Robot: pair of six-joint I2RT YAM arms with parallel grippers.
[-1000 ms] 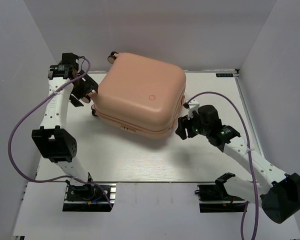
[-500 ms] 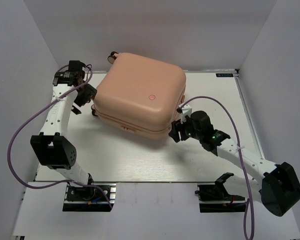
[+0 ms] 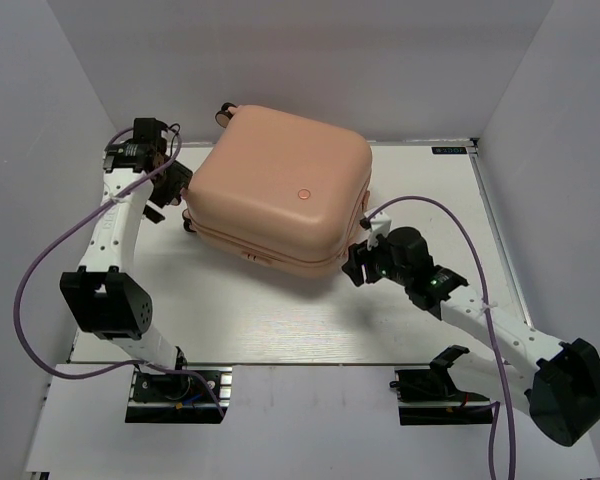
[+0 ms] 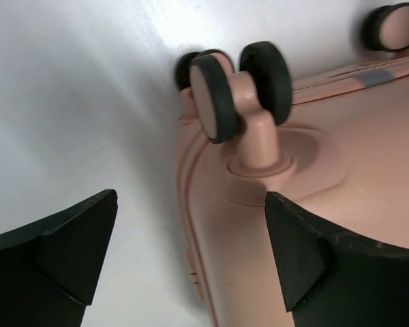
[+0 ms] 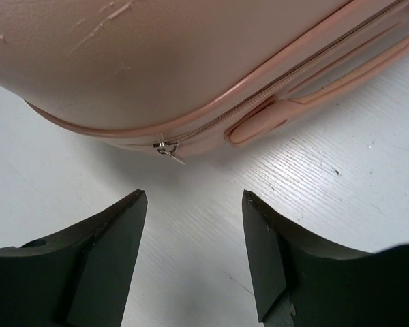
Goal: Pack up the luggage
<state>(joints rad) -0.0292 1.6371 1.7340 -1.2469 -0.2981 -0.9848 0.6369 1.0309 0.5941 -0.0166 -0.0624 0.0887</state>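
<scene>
Luggage (image 3: 280, 190): closed, lying flat on the table (image 3: 280, 320) with the broad shell up. It is in the same spot as a second ago.
Wheels (image 4: 238, 88): on the luggage's left end. The left wrist view shows one pair close up and another farther along the same end.
Left gripper (image 3: 172, 182): jaws spread wide and holding nothing. It sits at the luggage's wheeled left corner, one finger (image 4: 307, 259) in front of the shell, the other over bare table. Whether it touches the shell cannot be told.
Left gripper, change: it has barely shifted and is still at that corner.
Right gripper (image 3: 354, 264): jaws partly apart, with nothing between them. It is low at the luggage's near right corner and faces the seam.
Right gripper, change: it has barely moved along the luggage's right side, and its arm is posed much as before.
Zip pull (image 5: 168, 150): hangs from the closed zip, just ahead of the right fingers and apart from them.
Handle (image 5: 273, 116): flat against the luggage's side, right of the pull.
</scene>
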